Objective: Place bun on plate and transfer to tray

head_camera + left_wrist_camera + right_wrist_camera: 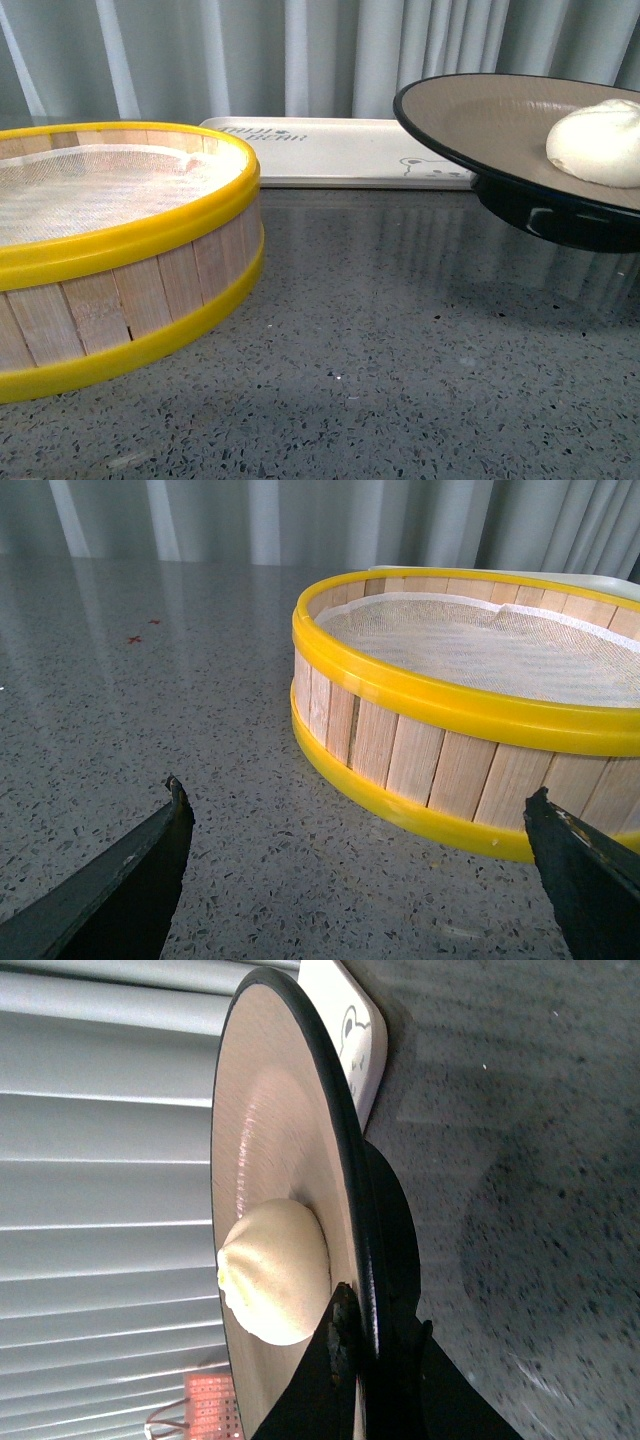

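1. Bun [598, 142]: rests on the tan inside of the plate [480, 110], close to the gripped edge.
2. Plate: appears held clear of the worktop [400, 330], slightly tilted. The right claw [365, 1325] is clamped on its black rim, just beside the bun.
3. Tray [340, 150]: lies behind and left of the plate, with its long axis across the robot's front. The carry probably runs rearward-left.
4. Left claw [358, 800]: fingers apart and empty, low near the steamer basket [120, 250].

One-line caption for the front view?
The bun sits on the plate, white tray behind, steamer basket at left.
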